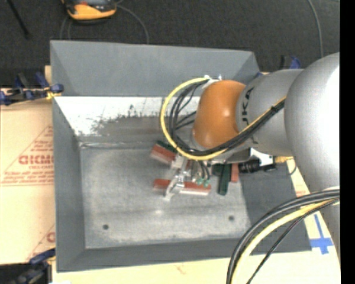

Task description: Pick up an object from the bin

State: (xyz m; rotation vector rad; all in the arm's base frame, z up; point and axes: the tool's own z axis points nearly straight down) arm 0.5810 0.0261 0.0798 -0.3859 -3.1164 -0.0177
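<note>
My gripper (174,185) hangs below the orange wrist cover, low over the middle of the bin floor. Its silver tip is down among a small cluster of red-brown pieces. One flat red-brown piece (161,184) lies just left of the tip. Just right of it lies another red piece with a green end (197,186). A red-brown block (161,153) sits a little further back, near the foot of the bin's rear wall. I cannot tell whether any of them is gripped.
A dark green stick-like object (223,180) stands on the bin floor right of the cluster, under the arm. The arm and its looped cables cover the bin's right rear part. The bin's sloped walls close in on all sides.
</note>
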